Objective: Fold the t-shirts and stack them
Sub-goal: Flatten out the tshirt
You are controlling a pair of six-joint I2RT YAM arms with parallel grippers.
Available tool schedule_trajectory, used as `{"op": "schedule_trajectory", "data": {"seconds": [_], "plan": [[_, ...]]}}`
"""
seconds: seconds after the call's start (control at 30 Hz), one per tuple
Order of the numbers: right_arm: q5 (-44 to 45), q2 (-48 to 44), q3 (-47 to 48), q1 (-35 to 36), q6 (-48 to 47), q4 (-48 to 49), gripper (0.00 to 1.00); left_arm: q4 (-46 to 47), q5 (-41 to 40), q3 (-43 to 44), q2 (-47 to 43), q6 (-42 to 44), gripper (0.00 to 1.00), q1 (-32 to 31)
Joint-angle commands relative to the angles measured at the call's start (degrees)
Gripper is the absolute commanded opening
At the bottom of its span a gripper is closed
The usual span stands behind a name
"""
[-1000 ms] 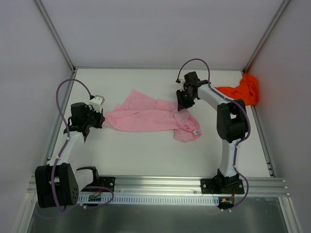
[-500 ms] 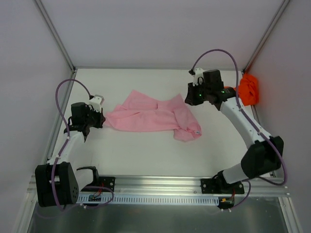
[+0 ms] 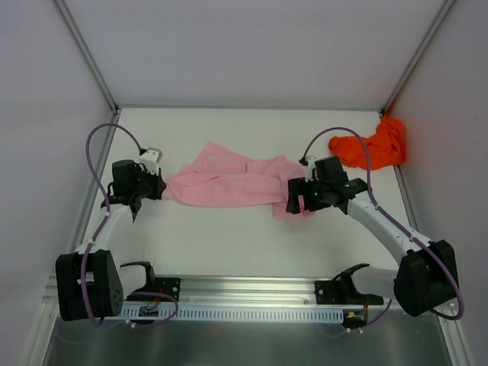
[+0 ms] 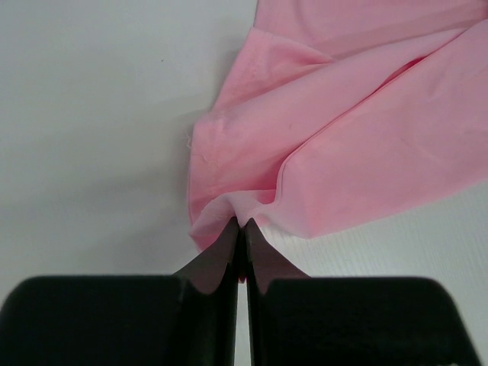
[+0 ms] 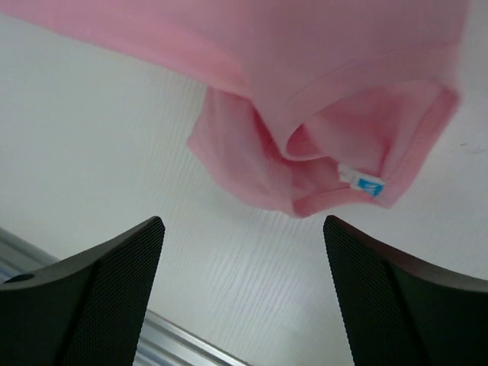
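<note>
The pale pink t-shirt [image 3: 229, 183] lies rumpled across the middle of the table. My left gripper [image 3: 158, 187] is shut on its left edge; in the left wrist view the pink cloth [image 4: 335, 130] bunches right at the pinched fingertips of my left gripper [image 4: 242, 226]. My right gripper [image 3: 299, 200] hovers open over the shirt's right end, above the neck. In the right wrist view the collar with its small blue-and-white label [image 5: 360, 180] lies just beyond the spread right gripper [image 5: 242, 223], nothing between its fingers. The orange-red t-shirt [image 3: 372, 148] sits crumpled at the back right corner.
White enclosure walls with metal corner posts [image 3: 88, 53] close in the table on three sides. A metal rail [image 3: 252, 290] carrying both arm bases runs along the near edge. My right arm's purple cable [image 3: 358, 145] loops above the orange-red shirt.
My right arm has swung from the back right, by the orange-red shirt, forward to the pink shirt's neck end, and its jaws have opened wide. The left gripper has held still.
</note>
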Motion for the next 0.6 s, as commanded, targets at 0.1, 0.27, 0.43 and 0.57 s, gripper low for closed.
{"op": "schedule_trajectory", "data": {"seconds": [0.1,0.27,0.43,0.57], "plan": [[9.66,13.32,18.86,-2.1,-5.04,1.36,0.99,2.67,1.56,1.37,-0.3,-0.94,0.0,0.44],[7.45,34.32,46.1,-2.63,-10.49,-5.04,0.96,1.88,0.94,1.2,-1.62,-0.41,0.0,0.53],[11.22,48.66,64.38,-2.63,-11.82,-13.21,1.0,1.27,-0.28,0.93,-2.76,0.03,0.0,0.53],[14.47,53.68,64.69,-2.72,-11.38,-13.67,0.88,1.27,-0.9,0.85,-2.67,0.38,0.0,0.44]]}}
